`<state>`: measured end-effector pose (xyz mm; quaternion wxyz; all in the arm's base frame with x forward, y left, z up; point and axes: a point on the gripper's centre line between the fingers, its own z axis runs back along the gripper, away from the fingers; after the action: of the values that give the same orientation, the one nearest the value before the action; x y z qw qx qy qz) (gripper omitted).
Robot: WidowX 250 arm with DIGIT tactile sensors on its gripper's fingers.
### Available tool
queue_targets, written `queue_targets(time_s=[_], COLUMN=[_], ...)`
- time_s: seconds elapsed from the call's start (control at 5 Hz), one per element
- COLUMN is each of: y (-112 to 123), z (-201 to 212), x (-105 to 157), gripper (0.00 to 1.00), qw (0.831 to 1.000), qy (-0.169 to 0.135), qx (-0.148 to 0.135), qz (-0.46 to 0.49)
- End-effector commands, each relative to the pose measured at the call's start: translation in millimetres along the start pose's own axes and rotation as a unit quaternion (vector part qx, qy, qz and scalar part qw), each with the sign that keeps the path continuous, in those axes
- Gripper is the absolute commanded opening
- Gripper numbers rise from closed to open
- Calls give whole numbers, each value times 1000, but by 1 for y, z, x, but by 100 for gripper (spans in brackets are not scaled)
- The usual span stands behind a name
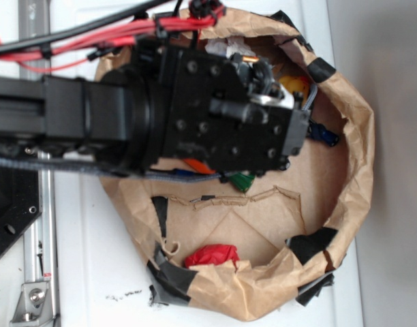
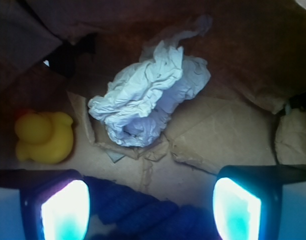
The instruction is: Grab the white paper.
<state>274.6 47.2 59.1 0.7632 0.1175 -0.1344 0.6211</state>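
Note:
The white paper (image 2: 148, 95) is a crumpled white-grey wad lying on the brown floor of the paper bag, in the upper middle of the wrist view. My gripper (image 2: 150, 202) hovers above the bag floor a little short of the wad, open, its two fingers wide apart at the bottom corners. Nothing is held between the fingers. A dark blue ropy thing (image 2: 193, 217) lies on the floor under the gap. In the exterior view my arm (image 1: 195, 109) covers the upper left part of the bag, and only a white scrap of the paper (image 1: 227, 48) peeks past it.
A yellow rubber duck (image 2: 43, 137) sits left of the wad. The large brown paper bag (image 1: 358, 143) walls everything in. A red wrinkly wad (image 1: 212, 255) lies at its near side, with a green piece (image 1: 241, 180) and a blue piece (image 1: 324, 134) by the arm.

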Motion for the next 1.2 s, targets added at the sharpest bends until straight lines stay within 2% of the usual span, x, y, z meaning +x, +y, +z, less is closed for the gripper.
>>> queue_targets(time_s=[0.0, 0.4, 0.8, 1.0], y=[0, 3, -2, 0], z=[-8, -22, -49, -59], x=[-2, 16, 28, 27], gripper=[100, 100, 100, 77], qw=[999, 997, 996, 996], qy=[-29, -62, -65, -64], qx=[-23, -31, 4, 21], qz=[24, 43, 55, 56])
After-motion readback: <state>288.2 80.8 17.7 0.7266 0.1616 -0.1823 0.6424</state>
